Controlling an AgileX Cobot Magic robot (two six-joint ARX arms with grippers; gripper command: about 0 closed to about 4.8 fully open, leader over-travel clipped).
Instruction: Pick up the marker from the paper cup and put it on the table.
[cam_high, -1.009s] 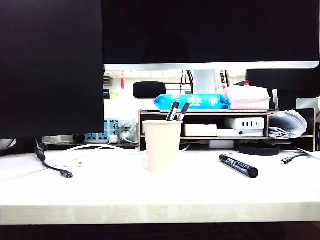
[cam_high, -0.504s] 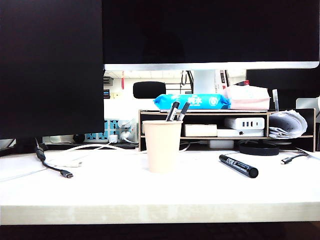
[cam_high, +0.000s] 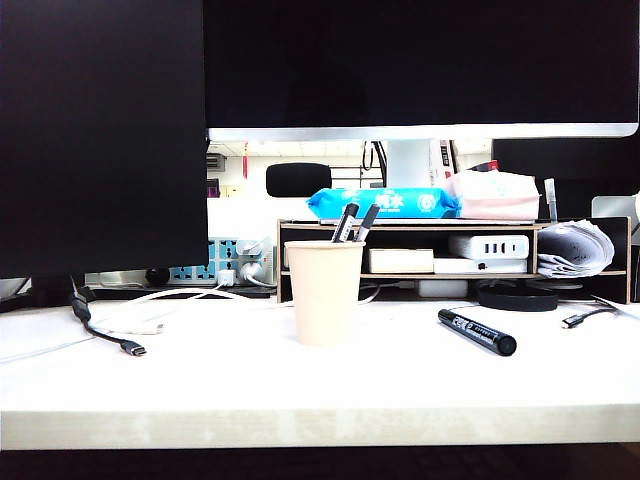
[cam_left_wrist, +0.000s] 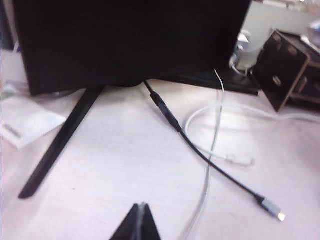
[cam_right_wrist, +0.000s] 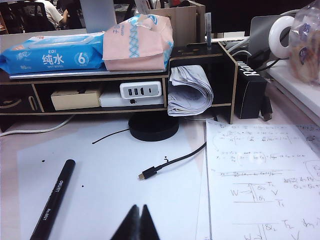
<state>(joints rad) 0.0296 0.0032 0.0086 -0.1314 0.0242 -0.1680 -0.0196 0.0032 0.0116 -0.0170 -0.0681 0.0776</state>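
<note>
Black marker (cam_high: 477, 332) lies flat on desk (cam_high: 300, 385), outside paper cup (cam_high: 324, 292), beside right gripper (cam_right_wrist: 138, 220), jaws closed, empty. Left gripper (cam_left_wrist: 139, 220) closed too, over cables (cam_left_wrist: 210, 165). Task looks done.

Both grippers' fingers (cam_left_wrist: 136, 225) (cam_right_wrist: 136, 223) are black, tapering wedges.

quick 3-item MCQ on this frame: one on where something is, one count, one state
1. Where is the marker?
A. in the paper cup
B. flat on the table, right of the cup
C. on the shelf

2. How many markers stand in the paper cup?
A. none
B. two
C. four

3. How is the right gripper?
A. shut, holding nothing
B. wide open
C. gripping the cup

Key: B, it lies on the table; B, two tips rise above the rim; A, its fingertips meet above the table, like the left gripper.
</note>
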